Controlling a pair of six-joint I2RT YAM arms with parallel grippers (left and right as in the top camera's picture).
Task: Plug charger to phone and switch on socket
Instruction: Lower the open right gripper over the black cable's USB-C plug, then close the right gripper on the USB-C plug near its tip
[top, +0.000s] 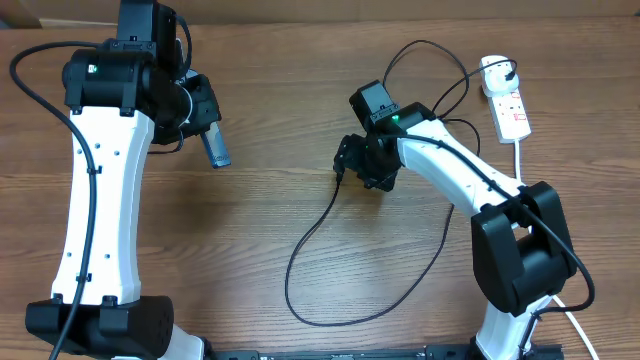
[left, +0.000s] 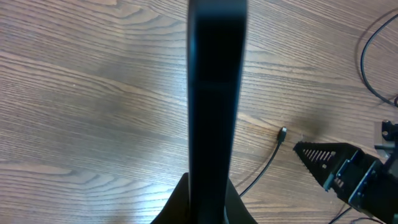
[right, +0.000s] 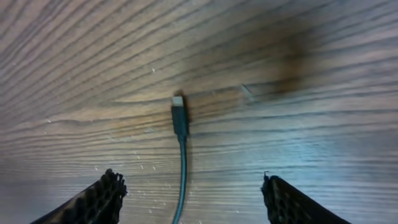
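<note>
My left gripper is shut on the phone, holding it off the table at the left. In the left wrist view the phone shows edge-on as a dark bar. The charger cable loops across the table, and its connector tip lies flat on the wood. My right gripper hovers over that tip, open, with the cable running between its fingers and touching neither. The connector tip also shows in the left wrist view. The white socket lies at the back right with the black plug in it.
The socket's thick white cord runs toward the right arm's base. Slack black cable curls behind the right arm. The left arm's base stands at the front left.
</note>
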